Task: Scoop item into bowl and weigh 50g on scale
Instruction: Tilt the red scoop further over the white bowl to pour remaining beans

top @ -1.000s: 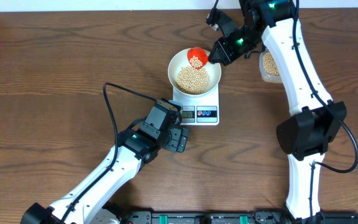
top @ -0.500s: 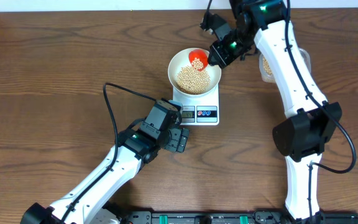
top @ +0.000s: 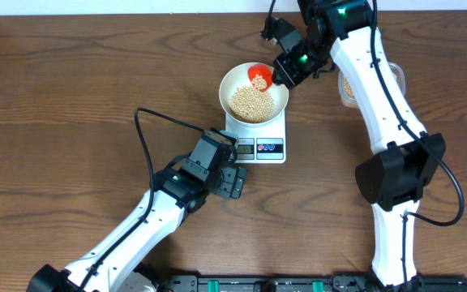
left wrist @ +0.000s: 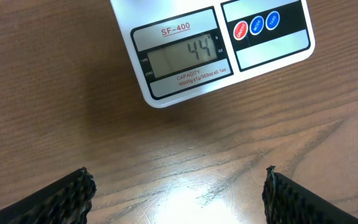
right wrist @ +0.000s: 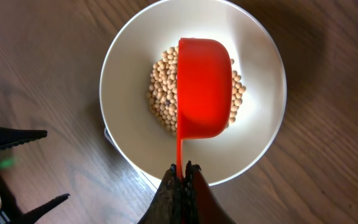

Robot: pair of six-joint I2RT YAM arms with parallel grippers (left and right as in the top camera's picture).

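1. Beans [top: 251, 103] piled in bowl [top: 229, 83] atop scale [left wrist: 185, 59]; readout 44.
2. R gripper [right wrist: 180, 180] clamps red scoop [right wrist: 204, 87] handle; cup above scale, over beans, axis straight out from fingers.
3. L gripper [left wrist: 178, 180] spread, empty, near scale front.

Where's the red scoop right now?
Overhead, the red scoop hangs over the beans in the white bowl on the scale, toward the bowl's far side, its handle pinched in the right gripper.

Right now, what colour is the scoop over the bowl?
The scoop is red; right wrist view.
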